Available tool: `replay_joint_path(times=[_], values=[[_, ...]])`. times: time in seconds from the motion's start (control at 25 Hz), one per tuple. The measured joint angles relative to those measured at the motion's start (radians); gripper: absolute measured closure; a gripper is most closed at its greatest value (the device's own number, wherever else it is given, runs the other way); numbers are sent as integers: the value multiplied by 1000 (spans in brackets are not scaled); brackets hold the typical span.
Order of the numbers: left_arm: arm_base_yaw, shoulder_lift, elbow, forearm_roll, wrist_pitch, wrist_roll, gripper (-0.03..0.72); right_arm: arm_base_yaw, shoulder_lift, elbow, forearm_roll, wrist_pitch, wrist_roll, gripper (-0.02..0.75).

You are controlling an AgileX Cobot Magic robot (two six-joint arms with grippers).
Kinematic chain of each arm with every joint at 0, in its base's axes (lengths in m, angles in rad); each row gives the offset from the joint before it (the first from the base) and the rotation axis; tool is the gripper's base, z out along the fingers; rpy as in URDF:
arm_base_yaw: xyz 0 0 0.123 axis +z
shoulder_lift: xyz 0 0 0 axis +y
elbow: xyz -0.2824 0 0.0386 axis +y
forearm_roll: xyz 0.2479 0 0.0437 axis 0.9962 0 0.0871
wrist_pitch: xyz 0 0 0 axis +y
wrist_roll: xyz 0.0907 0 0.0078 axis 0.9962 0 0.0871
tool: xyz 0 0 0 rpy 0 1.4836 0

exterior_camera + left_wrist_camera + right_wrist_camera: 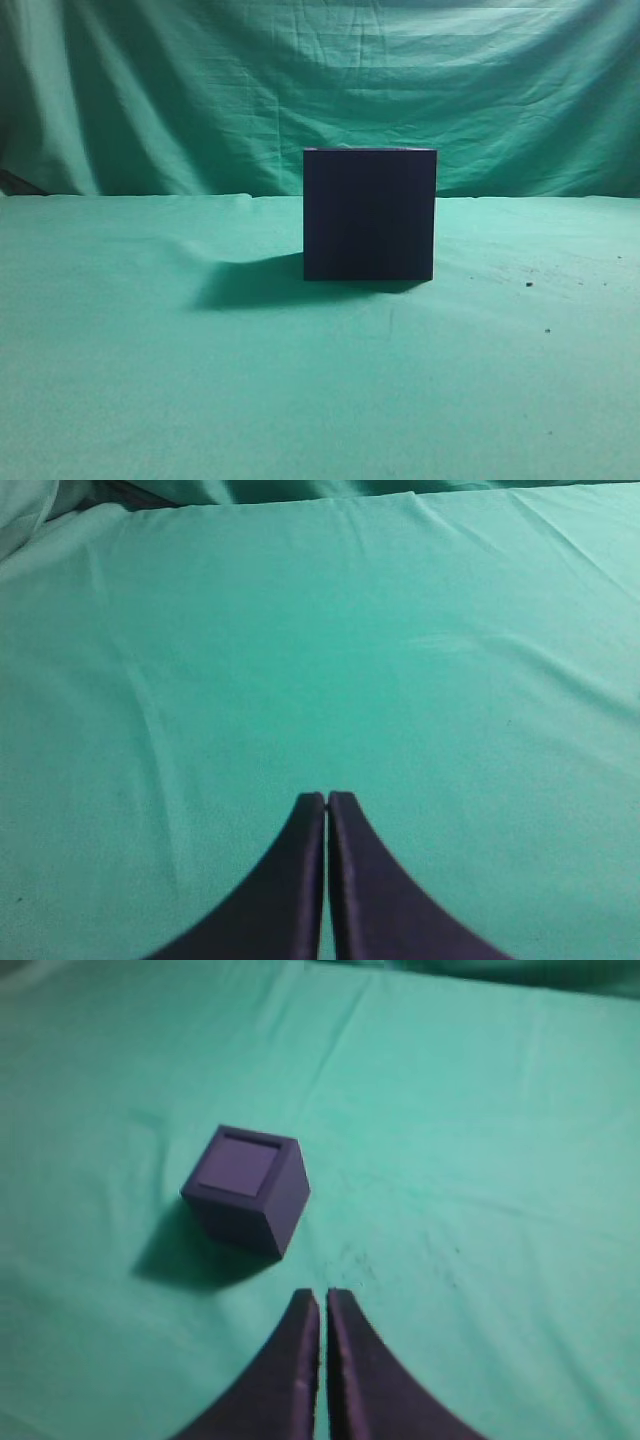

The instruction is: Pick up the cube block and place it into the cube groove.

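Note:
The cube groove (369, 215), a big dark navy-purple block, stands on the green cloth at the table's middle. In the right wrist view it (288, 1203) lies ahead and to the left of my right gripper (323, 1295), which is shut, empty and apart from it. A lighter purple square (241, 1165) fills the block's top inside a thin dark rim. I cannot tell whether that square is the cube block's top face or the recess floor. No separate small cube shows in any view. My left gripper (326, 798) is shut and empty over bare cloth. Neither gripper shows in the exterior view.
Green cloth (150, 380) covers the table, with folds running across it in the left wrist view (150, 730). A green drape (200, 90) hangs behind. Small dark specks (528, 284) lie on the cloth to the block's right.

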Motion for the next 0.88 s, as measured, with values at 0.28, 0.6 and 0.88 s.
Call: replay_joint_path(times=[0.28, 0.6, 0.88], values=[[0, 0, 0, 0, 0, 0, 688, 0, -198, 93, 82, -56, -1, 738], [0, 0, 0, 0, 0, 0, 688, 0, -217, 93, 118, -81, -185, 738], [0, 0, 0, 0, 0, 0, 688, -31, -244, 156, 159, -157, -344, 738]])
